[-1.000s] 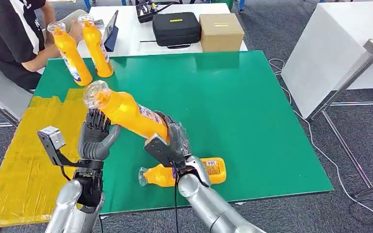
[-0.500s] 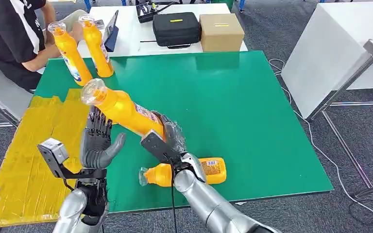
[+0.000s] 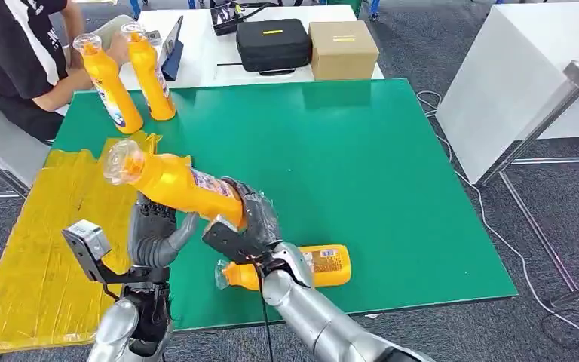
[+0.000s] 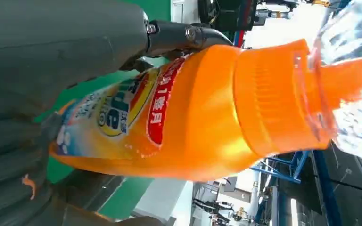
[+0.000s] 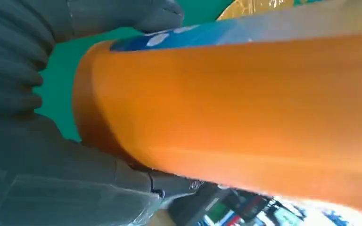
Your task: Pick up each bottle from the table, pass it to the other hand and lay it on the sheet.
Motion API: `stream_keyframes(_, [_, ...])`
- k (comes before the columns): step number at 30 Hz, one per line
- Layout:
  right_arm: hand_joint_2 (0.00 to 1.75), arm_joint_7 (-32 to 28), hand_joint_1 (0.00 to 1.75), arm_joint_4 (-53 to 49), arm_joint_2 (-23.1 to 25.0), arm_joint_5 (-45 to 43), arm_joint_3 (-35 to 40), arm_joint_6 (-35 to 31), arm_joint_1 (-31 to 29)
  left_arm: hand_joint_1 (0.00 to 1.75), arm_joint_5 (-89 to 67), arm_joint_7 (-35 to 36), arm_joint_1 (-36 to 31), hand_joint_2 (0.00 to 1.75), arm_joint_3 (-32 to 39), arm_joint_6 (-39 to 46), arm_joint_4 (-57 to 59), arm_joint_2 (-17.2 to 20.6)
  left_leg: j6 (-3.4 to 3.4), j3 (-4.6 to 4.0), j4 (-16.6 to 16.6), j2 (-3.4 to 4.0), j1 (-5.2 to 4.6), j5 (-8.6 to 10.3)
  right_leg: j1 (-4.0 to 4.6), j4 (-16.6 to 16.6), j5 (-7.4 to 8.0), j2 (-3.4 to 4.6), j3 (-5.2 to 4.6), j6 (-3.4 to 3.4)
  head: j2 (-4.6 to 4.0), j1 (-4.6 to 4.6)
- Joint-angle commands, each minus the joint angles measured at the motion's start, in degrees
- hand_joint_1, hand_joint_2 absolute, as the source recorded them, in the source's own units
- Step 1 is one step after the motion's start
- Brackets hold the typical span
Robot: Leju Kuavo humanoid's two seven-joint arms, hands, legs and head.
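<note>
my right hand (image 3: 247, 220) grips the bottle (image 3: 172, 183) by its base, cap tilted out over the sheet (image 3: 38, 256); my left hand (image 3: 153, 230) is open, fingers spread just under it.

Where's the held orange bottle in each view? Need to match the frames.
Head view: held bottle left of centre, tilted, clear cap toward the yellow sheet, base in the right robot hand.
Left wrist view: held bottle spans the frame, cap at the picture's right.
Right wrist view: its orange body crosses the picture.
Shared landmark: green table.
</note>
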Motion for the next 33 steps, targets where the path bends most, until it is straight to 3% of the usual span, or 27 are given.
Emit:
stream_keyframes(1, [1.75,3.86,1.75,6.77,-0.39,10.69,16.93,-6.53,-1.26,0.0,0.87,-0.19,-1.54,1.75,1.36,-1.44,1.72,0.33,-0.1,0.19,-0.06,-0.03,0.03,-0.07,0.01,-0.08,-0.05,0.13,0.19,-0.02,0.02,0.02])
stream_keyframes(6, [1.75,2.21,1.75,9.16,-0.39,11.93,19.78,-6.43,-0.77,0.0,0.97,-0.23,-2.11,1.75,1.72,-1.73,2.61,0.49,-0.12,0.24,-0.08,-0.12,0.04,-0.07,0.0,-0.1,-0.08,0.07,0.25,-0.04,0.0,-0.02])
stream_keyframes(11, [1.75,2.42,1.75,10.3,-0.39,12.52,22.09,-0.03,-1.11,0.0,1.58,-1.08,-2.52,1.75,3.04,-1.16,3.84,0.56,-0.14,0.28,-0.09,-0.22,0.03,-0.07,-0.01,-0.11,-0.11,0.01,0.29,-0.05,0.02,-0.02])
stream_keyframes(25, [1.75,2.42,1.75,10.3,-0.39,12.52,22.09,-0.03,-1.11,0.0,1.58,-1.08,-2.52,1.75,3.04,-1.16,3.84,0.56,-0.15,0.26,-0.07,-0.28,0.06,-0.07,0.02,-0.12,-0.13,-0.07,0.28,-0.06,0.0,-0.02])
stream_keyframes(26, [1.75,4.45,1.75,10.54,-0.39,12.61,23.4,2.35,-1.56,1.75,2.86,-3.58,-1.4,1.75,4.62,0.07,1.9,-0.3,-0.11,0.16,-0.06,-0.24,0.05,-0.03,0.01,-0.1,-0.09,-0.1,0.18,-0.04,0.0,-0.02])
stream_keyframes(33, [1.75,5.32,1.75,10.97,-0.39,10.15,24.78,2.33,-3.05,1.75,2.59,-3.76,-1.11,1.75,4.7,0.31,1.6,-0.43,-0.13,0.19,-0.04,-0.23,0.05,-0.07,0.0,-0.07,-0.13,-0.01,0.18,-0.04,0.0,-0.02])
